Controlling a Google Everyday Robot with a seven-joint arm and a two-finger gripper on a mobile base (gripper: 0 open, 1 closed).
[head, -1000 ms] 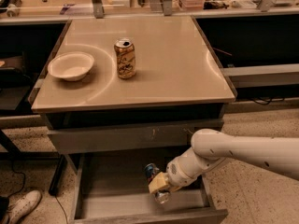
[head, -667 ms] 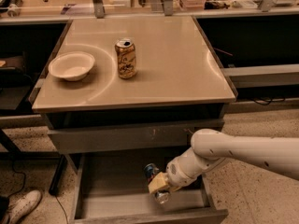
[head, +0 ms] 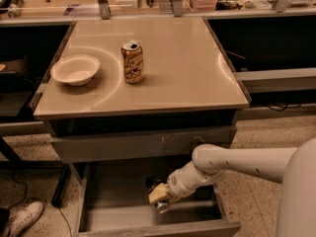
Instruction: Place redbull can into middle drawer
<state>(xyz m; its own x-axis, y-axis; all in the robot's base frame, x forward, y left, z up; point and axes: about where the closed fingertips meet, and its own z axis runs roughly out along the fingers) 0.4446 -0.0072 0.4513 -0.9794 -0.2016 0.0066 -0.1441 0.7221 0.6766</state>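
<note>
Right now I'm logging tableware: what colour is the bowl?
Plain white bowl, seen in the camera view. The gripper is down in the open drawer.

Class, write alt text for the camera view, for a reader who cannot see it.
The robot's gripper holds the redbull can low inside the open middle drawer. On the table above stand a gold can and a white bowl.
</note>
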